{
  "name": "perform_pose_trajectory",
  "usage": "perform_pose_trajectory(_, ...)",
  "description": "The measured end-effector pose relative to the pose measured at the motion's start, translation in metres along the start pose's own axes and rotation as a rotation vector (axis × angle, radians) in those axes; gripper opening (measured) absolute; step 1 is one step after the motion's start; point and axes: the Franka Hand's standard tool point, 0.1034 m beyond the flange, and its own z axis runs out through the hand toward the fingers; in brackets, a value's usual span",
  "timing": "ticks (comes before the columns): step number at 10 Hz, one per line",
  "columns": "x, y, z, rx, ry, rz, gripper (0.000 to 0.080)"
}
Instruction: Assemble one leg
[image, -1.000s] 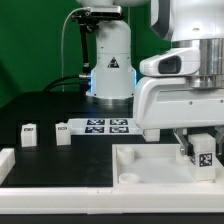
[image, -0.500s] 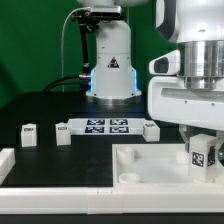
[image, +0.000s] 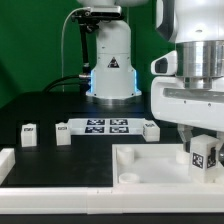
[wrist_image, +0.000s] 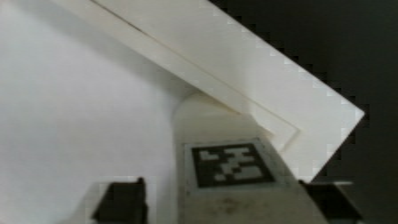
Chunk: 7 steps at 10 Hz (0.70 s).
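Exterior view, gripper: I see my gripper (image: 205, 150) on the exterior view's right, its fingers closed around one leg (image: 204, 157).
Exterior view, leg: a small white plastic post with a black-and-white square tag, standing in the big white tray (image: 150, 165).
Exterior view, tray: smooth and white, with a raised rim.
Exterior view, other legs: I count three lying on the dark table (image: 40, 105), at (image: 29, 134), (image: 62, 132) and (image: 151, 130).
Exterior view, marker board: flat, white, with several tags (image: 106, 126).
Wrist view, leg: the tagged leg (wrist_image: 228, 165) sits between two dark fingers (wrist_image: 121, 200).
Wrist view, tray: plain white, one corner of the rim (wrist_image: 267, 90).
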Motion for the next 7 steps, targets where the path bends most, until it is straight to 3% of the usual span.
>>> perform_pose_trajectory(1,-0.0003,-0.0005,-0.0001,0.002,0.001,-0.057,0.0562)
perform_pose_trajectory(2,0.0006,-0.0006,-0.0002,0.001,0.007,-0.24,0.0562)
perform_pose_trajectory(3,-0.0001,-0.0009,-0.0002,0.002,0.007,-0.355,0.0633)
perform_pose_trajectory(7,-0.0027,-0.0019,-0.001,-0.012,0.009,-0.992,0.0649)
